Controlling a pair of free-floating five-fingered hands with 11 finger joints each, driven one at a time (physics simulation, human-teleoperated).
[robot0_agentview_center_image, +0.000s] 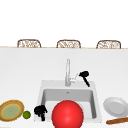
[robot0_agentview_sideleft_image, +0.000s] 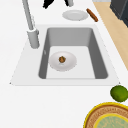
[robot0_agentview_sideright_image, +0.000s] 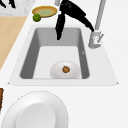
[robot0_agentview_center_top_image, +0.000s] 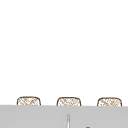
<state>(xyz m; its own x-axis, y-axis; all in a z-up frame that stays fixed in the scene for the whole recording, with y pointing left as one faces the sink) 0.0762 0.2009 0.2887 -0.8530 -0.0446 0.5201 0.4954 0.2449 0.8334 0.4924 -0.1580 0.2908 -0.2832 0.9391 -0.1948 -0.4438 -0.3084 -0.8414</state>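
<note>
- Broadly, the white sink (robot0_agentview_center_image: 95, 100) takes up the middle of the counter, its grey basin seen from the front and from both sides.
- Next in bulk, a red ball (robot0_agentview_center_image: 67, 114) fills the front of the basin in the front view and hides what lies behind it.
- On the counter right of the sink lies a white plate (robot0_agentview_center_image: 115, 106), with a brown rolling pin (robot0_agentview_center_image: 117, 121) just beside its near edge.
- On the counter left of the sink sits a yellow-rimmed woven plate (robot0_agentview_center_image: 11, 110), and a green lime (robot0_agentview_center_image: 26, 114) lies just beside it, between the plate and the sink.
- Inside the basin rests a small white bowl (robot0_agentview_sideleft_image: 62, 60) holding a small brown nut-like thing (robot0_agentview_sideleft_image: 62, 59); I cannot tell exactly what it is.
- At the back rim stands the tall chrome faucet (robot0_agentview_center_image: 67, 72), with its side lever (robot0_agentview_center_image: 74, 79) pointing to the right.
- Beyond the far edge of the counter, three woven chair backs (robot0_agentview_center_image: 68, 44) stand in a row.
- The right hand (robot0_agentview_center_image: 85, 75) hangs beside the faucet, near the lever's tip; its fingers are straight and stretched downward, grasping nothing.
- The left hand (robot0_agentview_center_image: 40, 110) hovers over the sink's front left corner, close to the lime; its fingers hang down, spread apart, with nothing between them.
</note>
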